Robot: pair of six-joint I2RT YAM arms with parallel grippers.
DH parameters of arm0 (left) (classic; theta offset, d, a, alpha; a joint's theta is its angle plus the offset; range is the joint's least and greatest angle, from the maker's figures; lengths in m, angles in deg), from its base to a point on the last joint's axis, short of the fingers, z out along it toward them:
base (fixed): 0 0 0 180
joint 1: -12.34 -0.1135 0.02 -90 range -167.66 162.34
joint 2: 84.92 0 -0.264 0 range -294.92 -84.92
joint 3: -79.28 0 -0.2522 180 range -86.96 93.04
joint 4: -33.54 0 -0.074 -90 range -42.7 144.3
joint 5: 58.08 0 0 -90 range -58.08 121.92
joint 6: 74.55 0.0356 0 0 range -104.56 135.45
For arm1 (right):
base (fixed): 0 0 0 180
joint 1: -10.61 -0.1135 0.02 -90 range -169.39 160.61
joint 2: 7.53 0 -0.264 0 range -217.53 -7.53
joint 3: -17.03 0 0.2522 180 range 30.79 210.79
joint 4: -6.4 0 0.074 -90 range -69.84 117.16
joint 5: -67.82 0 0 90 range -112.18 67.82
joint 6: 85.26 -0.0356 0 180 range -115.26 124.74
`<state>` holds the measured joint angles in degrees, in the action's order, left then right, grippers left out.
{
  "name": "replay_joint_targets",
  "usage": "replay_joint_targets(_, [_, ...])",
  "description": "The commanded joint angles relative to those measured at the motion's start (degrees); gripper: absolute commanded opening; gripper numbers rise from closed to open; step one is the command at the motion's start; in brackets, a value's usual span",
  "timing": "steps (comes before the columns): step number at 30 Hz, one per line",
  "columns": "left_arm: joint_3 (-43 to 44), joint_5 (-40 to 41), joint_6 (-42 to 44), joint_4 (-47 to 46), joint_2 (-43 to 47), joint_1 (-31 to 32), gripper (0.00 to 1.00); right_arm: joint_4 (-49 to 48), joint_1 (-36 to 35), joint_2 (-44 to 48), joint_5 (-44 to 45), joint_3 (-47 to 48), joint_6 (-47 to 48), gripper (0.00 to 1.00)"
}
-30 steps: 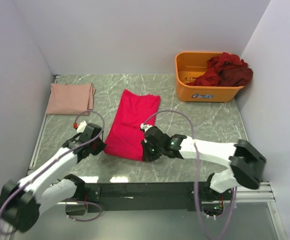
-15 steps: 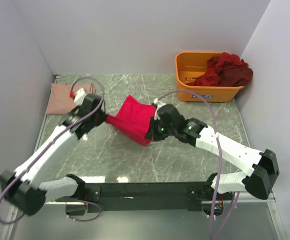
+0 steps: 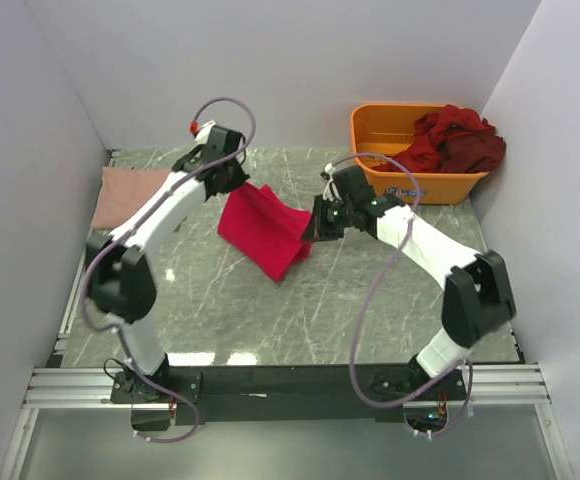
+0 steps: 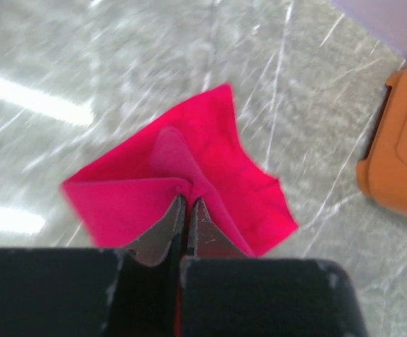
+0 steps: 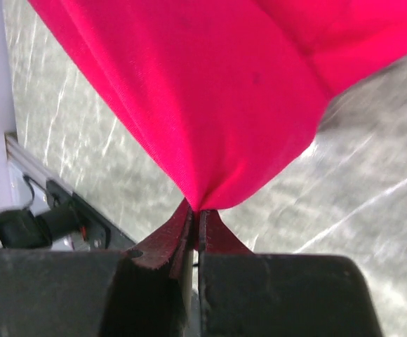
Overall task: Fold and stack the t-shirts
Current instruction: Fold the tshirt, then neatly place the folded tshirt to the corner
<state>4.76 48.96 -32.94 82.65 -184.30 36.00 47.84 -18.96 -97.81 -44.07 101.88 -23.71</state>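
- Since a second ago both arms have swung up and away from the near edge. The left claw (image 3: 236, 184) and right claw (image 3: 314, 229) now sit over the middle-far part of the counter (image 3: 270, 320), where before they were low at the shirt's near end.
- The bright red t-shirt (image 3: 265, 230) lay then as a long flat strip. Now it hangs bunched between the two claws, and its lowest fold seems to brush the counter.
- Half a second ago the cloth was only partly raised; it is higher and further back now.
- The left claw (image 4: 188, 201) is pinched tight on one gathered corner of the red cloth, and the right claw (image 5: 195, 210) is pinched tight on another.
- The pale pink t-shirt (image 3: 122, 192), folded at the far left, has not shifted. Nor have the maroon shirts (image 3: 452, 140) heaped in the orange bin (image 3: 395, 182).
- The step in hand looks like folding the near half over the far half.
- To do it well, keep both claws level and moving at one pace, with the held edge stretched between them so it does not sag.
- Lower the edge until it meets the far hem squarely.
- Let go only once the cloth lies flat, or a corner will flop back.
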Motion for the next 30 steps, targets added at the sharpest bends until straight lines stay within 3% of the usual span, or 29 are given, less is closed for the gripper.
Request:
replay_joint_targets(1, [8.72, -1.3, 5.04, -3.89, -8.17, -1.6, 0.01, -0.87, 4.76, -5.23, -6.93, 3.96, 1.64, 0.0])
replay_joint_targets(4, [14.7, -3.85, 6.1, -5.03, -15.12, -1.86, 0.02, -1.75, 7.06, -11.55, -8.17, 7.48, 1.03, 0.05])
replay_joint_targets(7, [21.11, -6.75, 6.71, -4.95, -22.06, -2.65, 0.16, -1.23, 9.6, -17.88, -6.24, 13.09, 0.23, 0.21])
replay_joint_targets(8, [25.13, -7.89, 6.63, -2.77, -23.75, -2.92, 0.4, 0.08, 10.57, -19.31, -5.8, 14.41, 0.06, 0.33])
replay_joint_targets(9, [26.82, -8.51, 6.89, -1.96, -25.15, -3.35, 0.58, 0.44, 10.93, -21.06, -4.58, 15.47, 0.15, 0.54])
replay_joint_targets(11, [27.98, -9.91, 7.77, -1.34, -27.01, -3.71, 0.99, 1.14, 10.84, -21.25, -3.08, 17.23, 1.54, 0.65])
replay_joint_targets(12, [27.11, -11.75, 8.73, -2.73, -26.67, -3.88, 0.99, 1.49, 10.84, -20.21, -1.85, 17.33, 1.9, 0.74])
replay_joint_targets(15, [19.48, -17.1, 16.09, -7.65, -22.89, -4.93, 0.99, -0.78, 10.58, -13.91, -1.58, 13.39, 2.87, 0.81])
replay_joint_targets(20, [5.95, -26.51, 23.23, -13.29, -17.52, -8.62, 0.99, -3.33, 8.82, -4.48, 2.47, 1.53, 4.27, 0.82])
replay_joint_targets(28, [6.36, -41.01, 36.24, -10.93, -24.11, -10.56, 0.99, -4.04, 8.29, 5.11, 2.64, -10.96, 5.07, 0.82])
replay_joint_targets(30, [6.71, -40.68, 37.13, -10.92, -26.03, -10.65, 0.99, -4.3, 8.2, 8.34, 1.42, -12.2, 5.16, 0.82])
